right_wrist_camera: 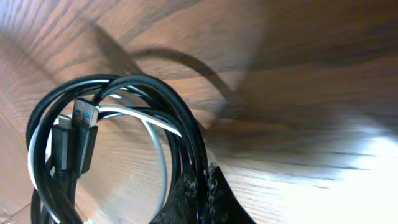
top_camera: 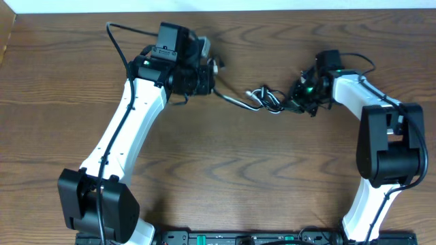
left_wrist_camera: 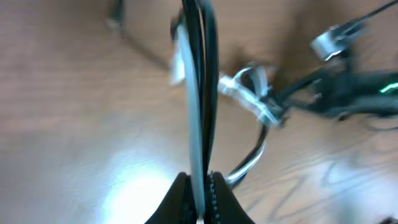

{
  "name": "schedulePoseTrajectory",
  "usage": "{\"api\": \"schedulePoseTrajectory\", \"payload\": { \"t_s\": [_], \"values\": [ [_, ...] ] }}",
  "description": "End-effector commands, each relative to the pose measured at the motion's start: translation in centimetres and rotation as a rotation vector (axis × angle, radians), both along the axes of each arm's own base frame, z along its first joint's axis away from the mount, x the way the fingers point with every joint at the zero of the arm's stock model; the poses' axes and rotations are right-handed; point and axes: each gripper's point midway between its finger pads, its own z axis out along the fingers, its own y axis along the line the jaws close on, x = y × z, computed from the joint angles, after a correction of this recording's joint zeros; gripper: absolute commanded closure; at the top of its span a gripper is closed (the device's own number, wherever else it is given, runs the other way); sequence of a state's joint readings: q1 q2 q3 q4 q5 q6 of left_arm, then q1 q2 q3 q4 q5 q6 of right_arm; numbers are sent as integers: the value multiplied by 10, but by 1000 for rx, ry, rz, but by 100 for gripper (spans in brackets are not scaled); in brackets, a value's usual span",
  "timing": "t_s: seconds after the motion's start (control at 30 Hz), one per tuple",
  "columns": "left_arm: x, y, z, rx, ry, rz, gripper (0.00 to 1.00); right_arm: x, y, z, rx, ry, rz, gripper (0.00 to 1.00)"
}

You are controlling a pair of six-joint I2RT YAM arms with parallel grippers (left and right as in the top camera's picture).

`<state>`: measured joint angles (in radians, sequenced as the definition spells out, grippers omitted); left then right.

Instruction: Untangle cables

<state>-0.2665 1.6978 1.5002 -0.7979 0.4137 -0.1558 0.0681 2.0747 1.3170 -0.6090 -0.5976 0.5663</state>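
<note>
The brown wood-grain counter (top_camera: 225, 177) spread from the arm bases at the near edge out to a pale strip of wall (top_camera: 272, 5) along the far side. Its surface was smooth with a dull sheen, and the wrist views showed bright patches of glare on it.

The left arm (top_camera: 126, 129) and right arm (top_camera: 354, 92), both hard white shells with black joints, rose from the near edge and bent inward toward each other over the far half of the counter.

In the right wrist view, the right gripper (right_wrist_camera: 200, 186) was pressed together on the black cable (right_wrist_camera: 177, 106). This thin, glossy round cord curled in several loops just beyond the fingers. The white cable (right_wrist_camera: 163, 162), equally thin, curved through those loops. A black rectangular plug (right_wrist_camera: 84, 121) with a blue insert lay inside the coil, farther out.

In the left wrist view, which was blurred, the left gripper (left_wrist_camera: 200, 186) was closed tight, pinching the white cable with the black cable pressed alongside it. The two strands ran straight away from the fingers.

From overhead, the cables stretched between the two grippers. Their knotted loops lay on the counter just beside the right gripper.
</note>
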Motion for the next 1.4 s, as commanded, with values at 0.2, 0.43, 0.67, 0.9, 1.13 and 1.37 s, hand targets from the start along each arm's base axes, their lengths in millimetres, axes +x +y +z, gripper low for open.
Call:
{"api": "schedulePoseTrajectory", "payload": {
  "t_s": [0.2, 0.43, 0.67, 0.9, 1.13, 1.37],
  "values": [
    [-25, 23, -19, 139, 80, 59, 92, -1, -12, -6, -37, -70, 105, 99],
    [-37, 11, -57, 117, 157, 128, 92, 13, -9, 18, -36, -152, 165, 99],
    [-44, 14, -95, 136, 252, 176, 92, 22, -10, 66, -91, -282, 269, 83],
    [-40, 13, -99, 134, 246, 176, 92, 19, -3, 92, -116, -367, 344, 53],
    [-26, 9, -94, 103, 196, 184, 93, 5, 38, 91, -162, -450, 557, 45],
    [-20, 22, -90, -4, 264, 295, 92, 5, 63, 63, -455, -485, 709, 44]
  ]
}}
